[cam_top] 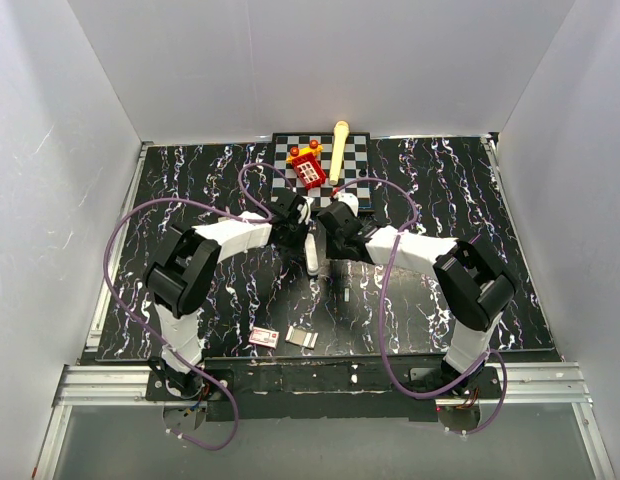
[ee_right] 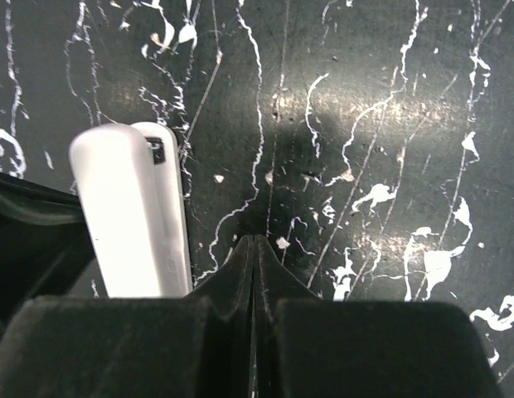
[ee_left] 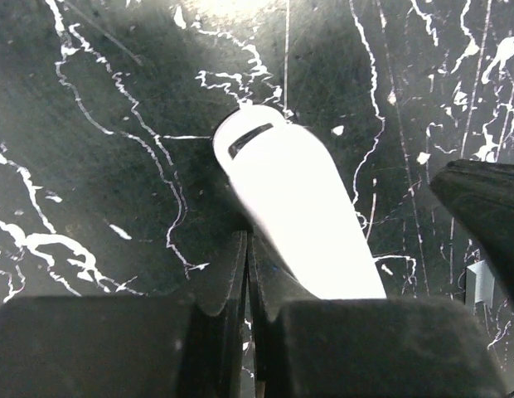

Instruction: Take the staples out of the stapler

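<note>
The stapler (cam_top: pixel 312 254) lies on the black marbled table between my two grippers, its long side running near to far. It looks bright white in the left wrist view (ee_left: pixel 294 207) and in the right wrist view (ee_right: pixel 133 215). My left gripper (cam_top: pixel 295 226) is shut and empty, its tips (ee_left: pixel 247 240) just left of the stapler. My right gripper (cam_top: pixel 331 228) is shut and empty, its tips (ee_right: pixel 255 242) just right of the stapler. A small pale strip, the staples (cam_top: pixel 303 338), lies near the table's front edge.
A small red-and-white box (cam_top: pixel 265 337) lies left of the strip. A checkered board (cam_top: pixel 358 160) at the back holds a cream rounded stick (cam_top: pixel 339 150) and a red toy (cam_top: pixel 308 168). White walls enclose the table. Purple cables loop over both arms.
</note>
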Tool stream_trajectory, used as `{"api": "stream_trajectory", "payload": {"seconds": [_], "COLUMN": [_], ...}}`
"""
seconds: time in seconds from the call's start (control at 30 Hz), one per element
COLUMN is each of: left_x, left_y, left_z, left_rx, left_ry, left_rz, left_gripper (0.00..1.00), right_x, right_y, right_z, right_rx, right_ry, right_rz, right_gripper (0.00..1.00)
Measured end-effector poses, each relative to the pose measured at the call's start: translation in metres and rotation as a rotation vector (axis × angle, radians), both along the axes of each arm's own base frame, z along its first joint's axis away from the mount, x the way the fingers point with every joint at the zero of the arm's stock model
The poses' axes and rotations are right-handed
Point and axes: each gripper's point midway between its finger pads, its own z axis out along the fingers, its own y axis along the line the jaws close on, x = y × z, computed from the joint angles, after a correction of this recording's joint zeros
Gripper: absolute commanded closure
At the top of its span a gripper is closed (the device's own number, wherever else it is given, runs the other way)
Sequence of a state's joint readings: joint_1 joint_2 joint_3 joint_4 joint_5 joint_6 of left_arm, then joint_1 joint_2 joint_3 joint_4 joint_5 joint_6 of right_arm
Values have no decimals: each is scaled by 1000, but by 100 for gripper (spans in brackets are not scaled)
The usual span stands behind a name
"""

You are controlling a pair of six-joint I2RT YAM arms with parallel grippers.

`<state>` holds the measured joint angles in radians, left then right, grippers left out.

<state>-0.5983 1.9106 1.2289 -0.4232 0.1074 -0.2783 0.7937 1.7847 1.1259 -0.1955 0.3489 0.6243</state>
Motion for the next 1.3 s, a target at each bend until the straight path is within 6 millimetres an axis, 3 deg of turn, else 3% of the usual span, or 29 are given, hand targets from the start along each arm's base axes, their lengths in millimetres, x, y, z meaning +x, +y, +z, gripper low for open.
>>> {"api": "stream_trajectory", "payload": {"seconds": [0.13, 0.2, 0.37, 0.43, 0.63, 0.87, 1.3], "left_x": [-1, 0, 3, 4, 10, 13, 13], "left_y": [9, 16, 27, 28, 22, 9, -20], "left_z": [3, 9, 39, 54, 87, 106, 86], "left_rx": [39, 62, 80, 67, 33, 7, 81], "left_ry": [-7, -21, -81, -106, -138, -124, -52], "left_rz": [24, 45, 91, 100, 113, 149, 233], "left_gripper": [86, 74, 55, 50, 44, 45, 41], "right_x": [-3, -4, -8, -10, -18, -31, -48], "right_y": [-8, -13, -28, -35, -47, -63, -80], "right_z": [-1, 4, 31, 44, 62, 69, 72], "right_rx": [-38, -51, -61, -59, -57, -65, -58], "right_ry": [4, -4, -61, -87, -119, -120, -127], "right_rz": [2, 4, -7, -10, -9, -16, -17], "right_gripper": [99, 99, 62, 53, 47, 46, 41]}}
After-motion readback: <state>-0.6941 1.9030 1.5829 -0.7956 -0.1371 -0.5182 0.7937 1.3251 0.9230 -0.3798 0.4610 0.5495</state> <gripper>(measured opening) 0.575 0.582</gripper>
